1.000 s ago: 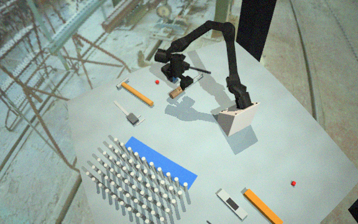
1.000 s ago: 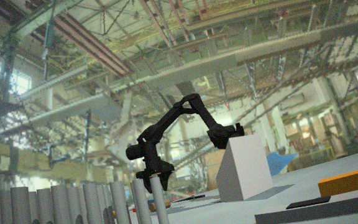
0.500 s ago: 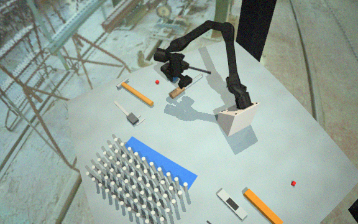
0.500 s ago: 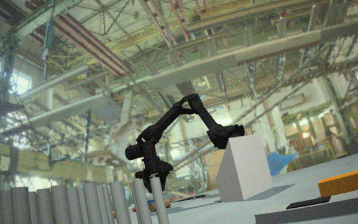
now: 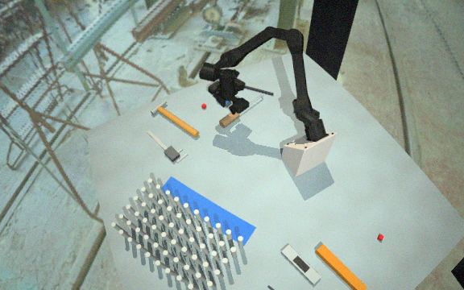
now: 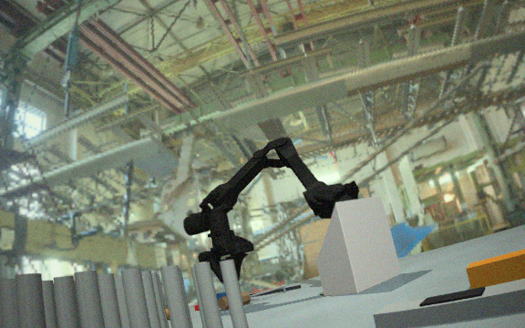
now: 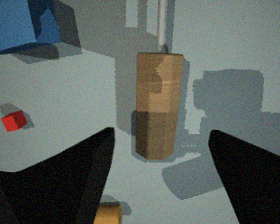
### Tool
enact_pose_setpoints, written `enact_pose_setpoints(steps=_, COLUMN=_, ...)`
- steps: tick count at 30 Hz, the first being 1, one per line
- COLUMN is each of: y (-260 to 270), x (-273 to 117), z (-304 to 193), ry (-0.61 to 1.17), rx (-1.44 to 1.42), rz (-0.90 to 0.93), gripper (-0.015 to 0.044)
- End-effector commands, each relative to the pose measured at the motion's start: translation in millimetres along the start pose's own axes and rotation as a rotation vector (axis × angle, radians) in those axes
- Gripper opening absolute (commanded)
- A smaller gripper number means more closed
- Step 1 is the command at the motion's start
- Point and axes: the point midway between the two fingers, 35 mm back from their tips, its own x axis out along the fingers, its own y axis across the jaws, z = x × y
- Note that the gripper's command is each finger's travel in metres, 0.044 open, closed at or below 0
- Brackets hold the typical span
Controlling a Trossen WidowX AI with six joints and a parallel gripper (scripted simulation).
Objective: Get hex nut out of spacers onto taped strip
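Pale grey-blue, the surface (image 5: 357,181) (image 6: 449,255) carries a block of standing metal spacers (image 5: 176,225) (image 6: 85,301); whether a nut lies among them I cannot tell. Beside them lies the blue strip (image 5: 209,209). The black end effector (image 5: 232,109) (image 6: 231,273) (image 7: 163,136) is released, partly spread above a wooden-handled tool (image 5: 229,120) (image 6: 235,301) (image 7: 158,105). No brand or writing is legible.
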Motion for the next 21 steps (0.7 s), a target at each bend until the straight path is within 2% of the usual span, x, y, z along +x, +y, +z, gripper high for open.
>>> enact_pose_setpoints(steps=1, y=-1, x=5, z=-1, ry=0.001, rx=0.002, rz=-0.005, gripper=0.028)
enact_pose_setpoints(steps=21, y=0, x=37, z=-2, ry=0.0, rx=0.001, rz=-0.003, gripper=0.028)
